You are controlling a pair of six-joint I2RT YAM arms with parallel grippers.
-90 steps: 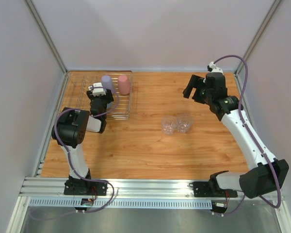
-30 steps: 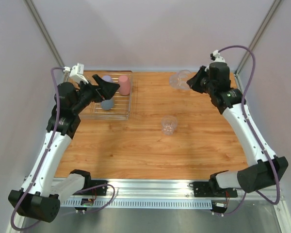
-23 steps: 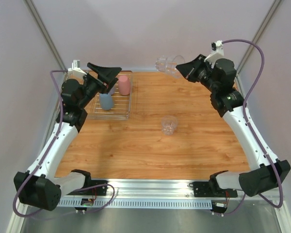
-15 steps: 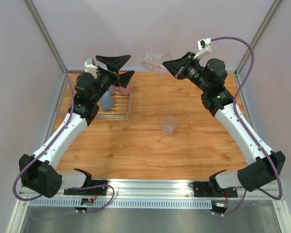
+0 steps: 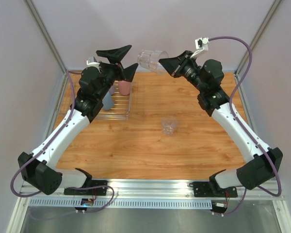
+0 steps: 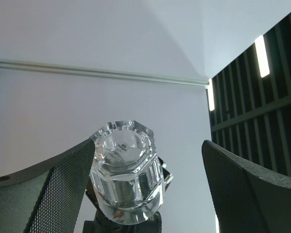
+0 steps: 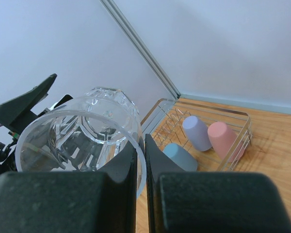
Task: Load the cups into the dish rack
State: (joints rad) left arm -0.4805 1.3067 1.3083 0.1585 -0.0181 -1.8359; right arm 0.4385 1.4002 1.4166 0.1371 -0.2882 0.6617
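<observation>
A clear faceted tumbler is held high in the air above the far edge of the tabletop, tipped on its side. The right fingers are clenched on its rim, one inside the mouth and one outside. Its base points at the left fingers, which are spread wide. In the left wrist view the tumbler appears in the gap between them, though whether it touches either one cannot be told.

Below and to the left is the dish rack. It holds a pink cup, a blue cup and a lavender cup. A second clear tumbler stands alone mid-tabletop, well apart from the rack.

This looks like a handover from right to left. To do it well, the left fingers should slide further along the faceted body, then close squarely on opposite flat sides. The right fingers should let go only once that grip is firm, since the smooth wall may slip.
</observation>
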